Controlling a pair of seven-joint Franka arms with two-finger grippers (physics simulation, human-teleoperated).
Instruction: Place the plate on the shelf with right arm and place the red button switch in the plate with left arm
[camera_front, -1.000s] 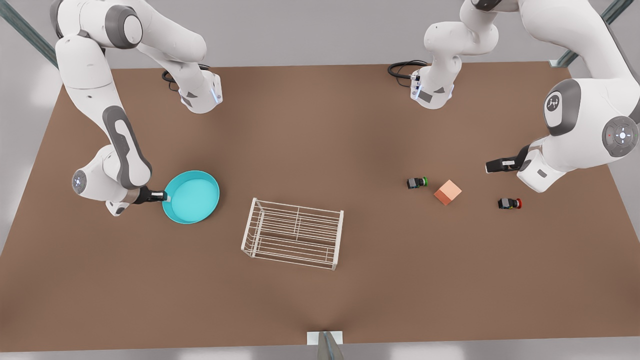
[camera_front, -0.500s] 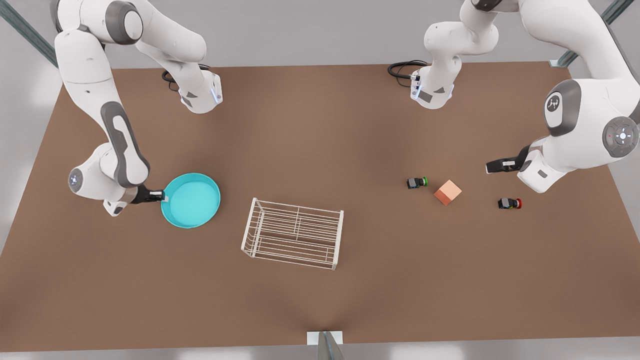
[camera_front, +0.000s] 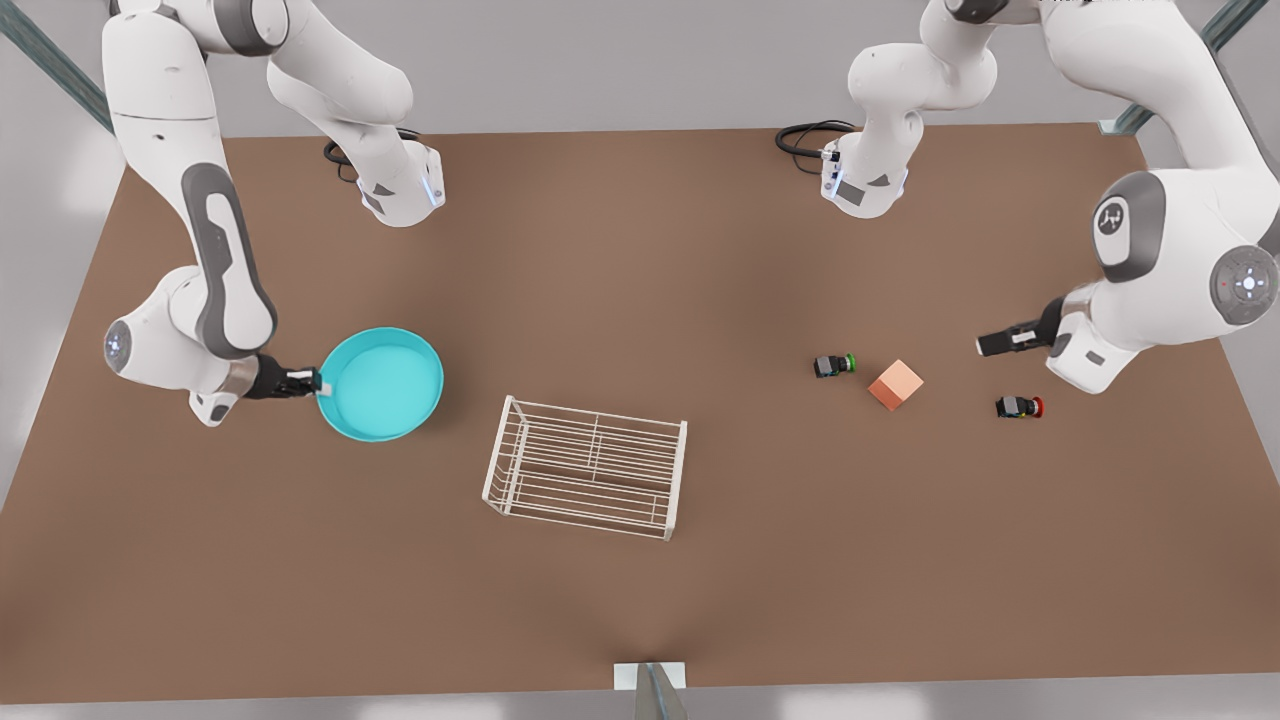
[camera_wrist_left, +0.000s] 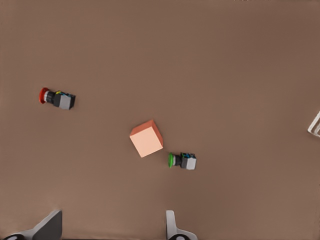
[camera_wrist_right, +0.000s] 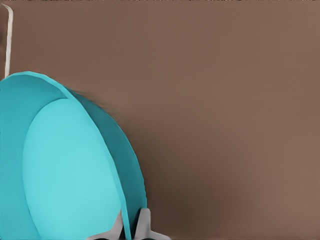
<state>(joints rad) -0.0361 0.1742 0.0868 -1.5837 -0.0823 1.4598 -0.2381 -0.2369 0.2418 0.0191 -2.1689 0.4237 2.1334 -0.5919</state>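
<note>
Table w/ shelf center-low, plate mid-left, its rim pinched by right gripper. Left gripper, fingers spread wide & empty, mid-right above red switch; cube, green switch beside

Two white jointed arms with grey panels, round grey joint caps, black grippers with pale fingertips, and black cables coiled at their bases
</note>
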